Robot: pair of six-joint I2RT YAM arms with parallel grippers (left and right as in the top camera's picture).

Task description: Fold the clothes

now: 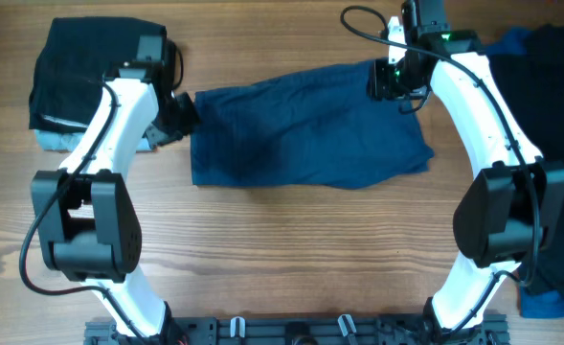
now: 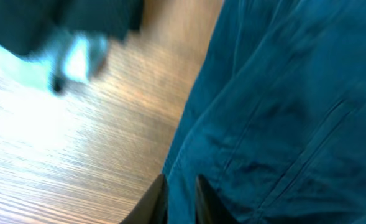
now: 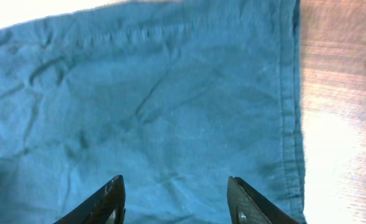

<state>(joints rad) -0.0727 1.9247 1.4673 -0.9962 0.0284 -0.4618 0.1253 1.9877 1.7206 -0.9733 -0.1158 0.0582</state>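
The dark navy blue shorts (image 1: 301, 125) lie flat on the wooden table, in the middle. My left gripper (image 1: 188, 113) is at their left edge. In the left wrist view its fingers (image 2: 181, 196) are slightly open just above that edge of the shorts (image 2: 282, 112). My right gripper (image 1: 396, 81) is over the shorts' far right corner. In the right wrist view its fingers (image 3: 176, 193) are partly open above the cloth (image 3: 158, 99), with a stitched hem running along the right side.
A folded stack with a black garment (image 1: 85, 67) over a light blue one (image 1: 56, 142) sits at the far left. A pile of black (image 1: 554, 105) and royal blue (image 1: 550, 305) clothes lies along the right edge.
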